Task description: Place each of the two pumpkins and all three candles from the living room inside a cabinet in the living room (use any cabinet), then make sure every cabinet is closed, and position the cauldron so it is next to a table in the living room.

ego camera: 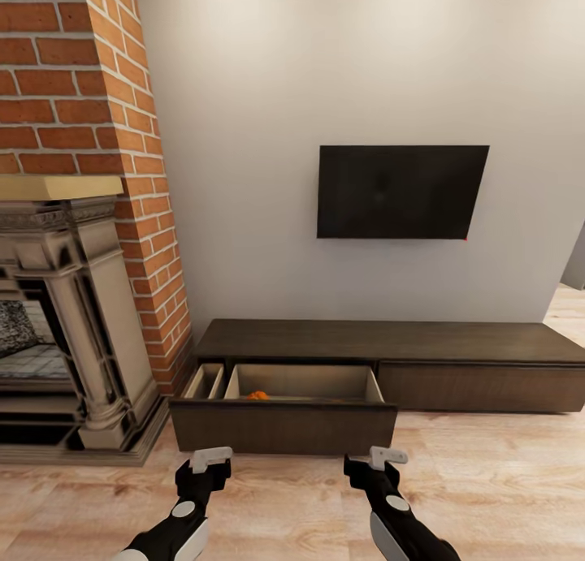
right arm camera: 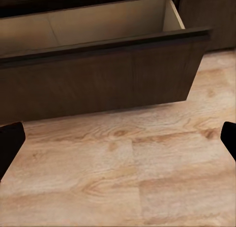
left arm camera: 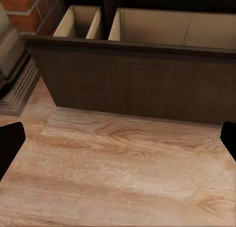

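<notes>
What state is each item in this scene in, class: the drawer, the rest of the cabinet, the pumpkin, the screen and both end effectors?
Cabinet: right-hand front shut.
Drawer: pulled out, open.
Pumpkin: lying inside the open drawer, mostly hidden by its front.
Wall screen: dark, off.
Left end effector: open, empty, above the floor in front of the drawer.
Right end effector: open, empty, above the floor in front of the drawer.

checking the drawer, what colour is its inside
Pale beige inside the drawer, against its dark-brown front; clearest in the left wrist view.
</notes>
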